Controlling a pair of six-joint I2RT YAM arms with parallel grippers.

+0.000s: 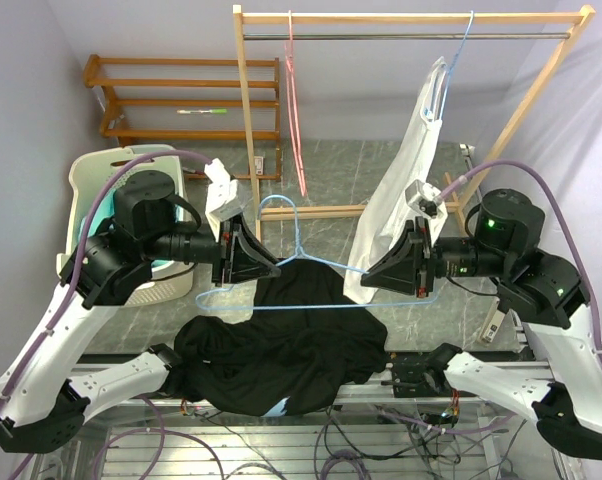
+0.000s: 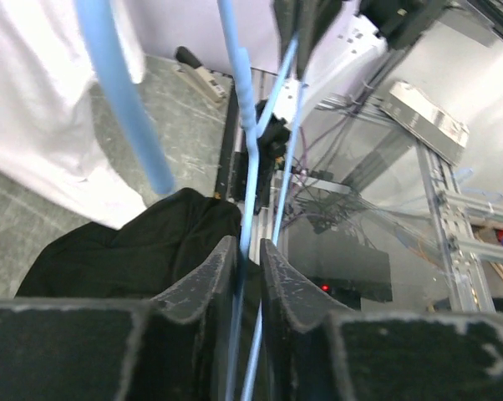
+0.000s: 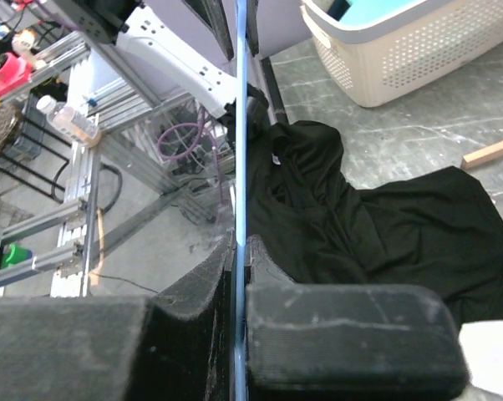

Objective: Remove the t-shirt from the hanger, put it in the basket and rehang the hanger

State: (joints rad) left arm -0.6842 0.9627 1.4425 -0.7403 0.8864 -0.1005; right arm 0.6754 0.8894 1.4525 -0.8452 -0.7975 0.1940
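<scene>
From above I can't make out whether any black cloth is caught on the thin light-blue wire hanger [image 1: 311, 306]. Its lower bar crosses the top edge of the crumpled black t-shirt [image 1: 281, 355], and dark fabric shows behind the wire triangle. The shirt's near edge runs under the arms and off the table's rim, so its full outline is hidden. Both wrist views are about a quarter filled by their own fingers.

I count three hangers: the blue one I hold, a pink one [image 1: 297, 120] on the wooden clothes rail [image 1: 246, 120], and another blue one [image 1: 459, 60] there carrying a white garment [image 1: 406, 190]. That makes two garments outside the basket. There is one white laundry basket [image 1: 81, 190], at the left.

The right pincer [image 3: 239, 246] is clamped tight on the hanger's wire at its right end. The left pincer [image 2: 250, 251] has the wire running between its fingers with a slim gap, and I cannot tell whether it presses. The t-shirt lies heaped on the table below and between the two pincers, nearer the arm bases and touched by neither.
</scene>
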